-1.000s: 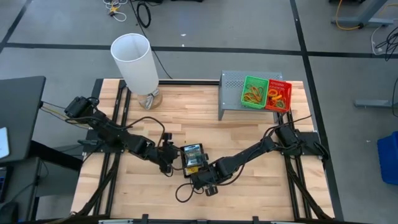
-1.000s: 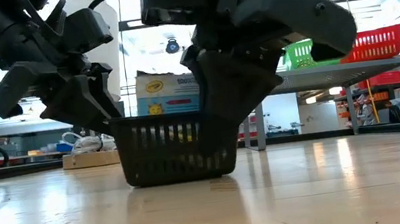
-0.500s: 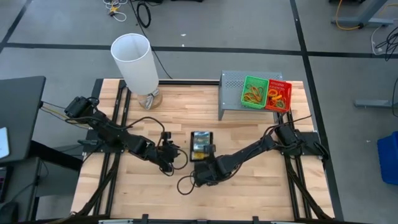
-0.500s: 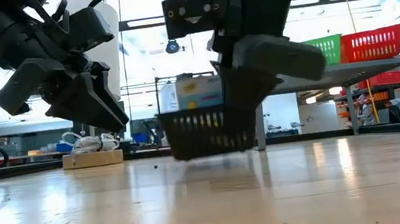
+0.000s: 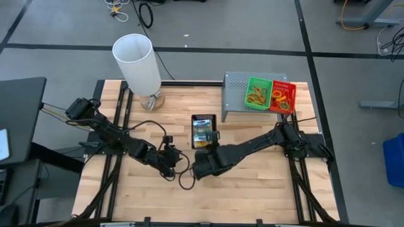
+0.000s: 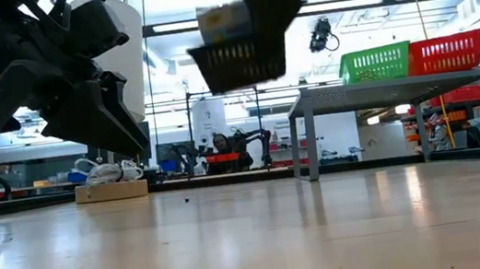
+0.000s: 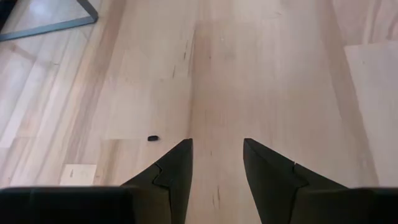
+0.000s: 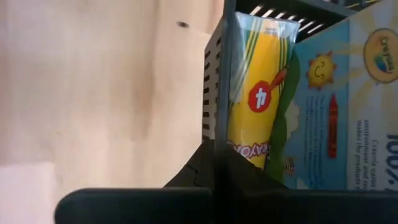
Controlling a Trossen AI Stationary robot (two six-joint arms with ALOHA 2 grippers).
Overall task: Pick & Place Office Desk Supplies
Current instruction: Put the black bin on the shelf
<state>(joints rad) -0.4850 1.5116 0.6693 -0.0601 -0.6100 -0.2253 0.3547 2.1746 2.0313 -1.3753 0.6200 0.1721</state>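
The black tray [image 5: 203, 130] is seen lifted clear of the desk [image 5: 252, 183]; in the low view it hangs high above the wooden surface [image 6: 243, 55], and from above it lies over the middle of the desk, just in front of the grey perforated riser [image 5: 235, 94]. Its near wall is pinched by the right hand [image 5: 206, 150], whose fingers are pressed together on the black rim, as is shown in the right wrist view [image 8: 214, 165]. Inside the tray a yellow-green crayon box [image 8: 258, 99] is held upright against the wall, with a pale blue crayon box [image 8: 333, 106] beside it. The left hand [image 5: 175, 162] is held low over the desk, to the left of the tray and apart from it; its fingers [image 7: 177, 171] are spread partway with only bare wood between them, and nothing is gripped. On the riser at the far right of the desk a green tray [image 5: 258, 93] and a red tray [image 5: 282, 96] are set side by side, touching, with coloured loop bands [image 5: 280, 98] visible in them. The tall white cylinder [image 5: 137, 63] is stood at the far left corner.
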